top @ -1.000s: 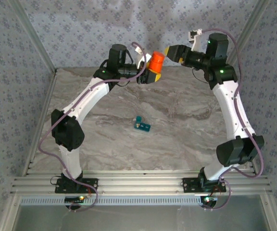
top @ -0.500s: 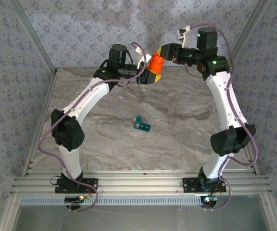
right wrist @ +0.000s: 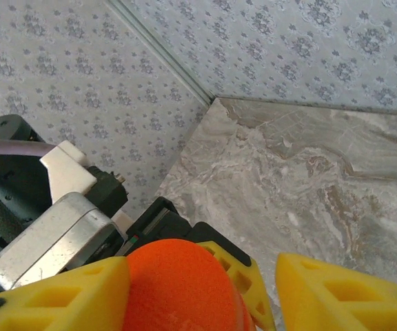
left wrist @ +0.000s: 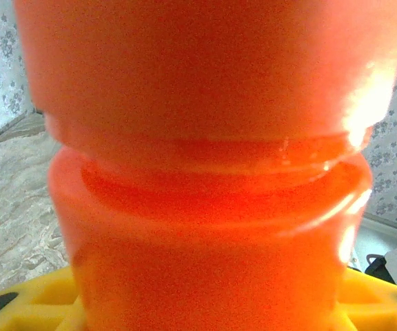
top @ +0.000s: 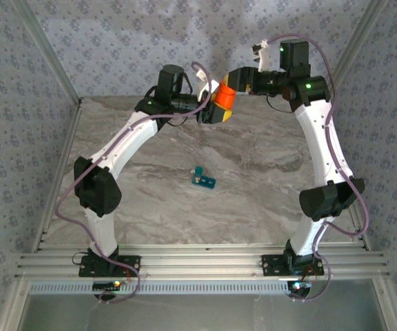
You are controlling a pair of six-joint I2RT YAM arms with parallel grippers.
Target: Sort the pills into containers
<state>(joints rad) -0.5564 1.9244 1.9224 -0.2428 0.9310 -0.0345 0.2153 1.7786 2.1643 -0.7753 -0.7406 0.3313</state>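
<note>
Left gripper was clamped on the orange bottle, up over the far edge of the table. Right gripper straddled the cap, fingers parted, gap on one side. Teal pill box sat mid-table, well apart, its contents too small to tell.

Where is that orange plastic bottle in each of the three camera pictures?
Top external: orange plastic cylindrical bottle, upper centre, where both arms meet.
Left wrist: bottle close up, centre, above yellow pads.
Right wrist: bottle's rounded top, bottom centre.
Shared landmark: grey marbled tabletop.
</note>
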